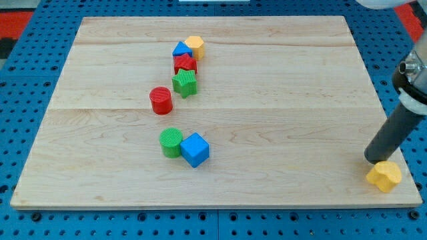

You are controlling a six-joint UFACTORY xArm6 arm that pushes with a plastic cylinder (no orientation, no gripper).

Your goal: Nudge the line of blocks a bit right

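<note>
A line of blocks runs down the board's left-centre. From the view's top: a yellow hexagon [195, 46], a blue triangle [181, 51], a red star [185, 65], a green star [185, 83], a red cylinder [161, 101], a green cylinder [171, 143] and a blue cube [195, 149]. The top four touch one another. The green cylinder and blue cube touch. My tip [373, 159] is at the view's bottom right, far from the line, right beside a yellow heart block [385, 176].
The wooden board [280, 100] lies on a blue perforated table. The arm's dark rod rises from the tip toward the view's right edge. The yellow heart sits near the board's bottom right corner.
</note>
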